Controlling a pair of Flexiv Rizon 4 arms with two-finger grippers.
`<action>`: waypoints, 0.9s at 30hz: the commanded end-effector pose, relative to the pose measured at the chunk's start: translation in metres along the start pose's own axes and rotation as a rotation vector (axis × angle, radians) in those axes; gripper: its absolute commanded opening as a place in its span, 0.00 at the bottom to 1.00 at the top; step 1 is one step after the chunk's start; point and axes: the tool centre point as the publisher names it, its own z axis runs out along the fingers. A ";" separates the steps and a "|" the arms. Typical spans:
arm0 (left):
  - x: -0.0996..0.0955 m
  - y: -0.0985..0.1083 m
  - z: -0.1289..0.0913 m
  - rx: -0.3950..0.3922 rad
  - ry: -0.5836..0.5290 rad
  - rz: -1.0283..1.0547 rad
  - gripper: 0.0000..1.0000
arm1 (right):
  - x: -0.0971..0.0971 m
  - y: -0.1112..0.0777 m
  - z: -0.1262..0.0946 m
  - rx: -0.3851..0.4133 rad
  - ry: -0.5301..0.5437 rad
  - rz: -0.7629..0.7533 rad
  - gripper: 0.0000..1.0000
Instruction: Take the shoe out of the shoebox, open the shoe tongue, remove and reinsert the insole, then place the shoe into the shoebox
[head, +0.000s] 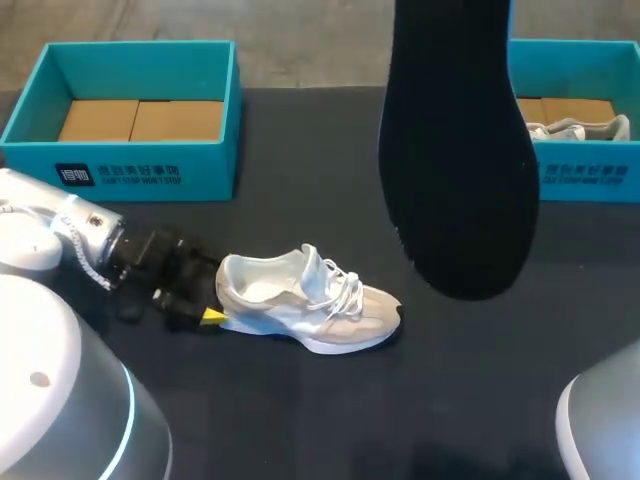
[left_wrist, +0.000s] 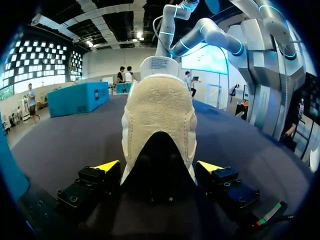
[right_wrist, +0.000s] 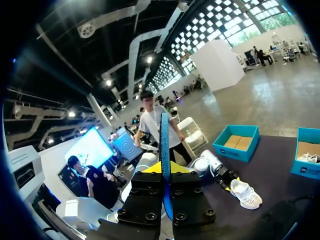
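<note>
A white and beige shoe (head: 310, 300) lies on its sole on the dark table, toe pointing right. My left gripper (head: 205, 305) sits at its heel, open. In the left wrist view the beige heel (left_wrist: 159, 115) stands between the gripper's (left_wrist: 159, 167) yellow-tipped fingers (left_wrist: 107, 166). A black insole (head: 460, 150) hangs high above the table, close to the head camera. My right gripper (right_wrist: 165, 170) is shut on the insole (right_wrist: 164, 140), seen edge-on between its fingers. Far below, the right wrist view shows the shoe (right_wrist: 246, 194). The right gripper is hidden in the head view.
An open teal shoebox (head: 130, 165) with a cardboard insert stands at the back left. A second teal box (head: 590, 170) at the back right holds another light shoe (head: 580, 128). Dark tabletop lies between the shoe and the boxes.
</note>
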 end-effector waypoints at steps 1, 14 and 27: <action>0.014 -0.007 -0.016 -0.029 -0.028 -0.007 1.00 | 0.000 0.001 0.001 0.001 -0.001 0.002 0.00; 0.023 -0.027 -0.060 -0.206 -0.054 0.001 1.00 | 0.000 0.001 0.001 0.001 -0.001 0.002 0.00; 0.020 -0.080 -0.104 -0.497 -0.077 -0.020 1.00 | 0.000 0.001 0.001 0.001 -0.001 0.002 0.00</action>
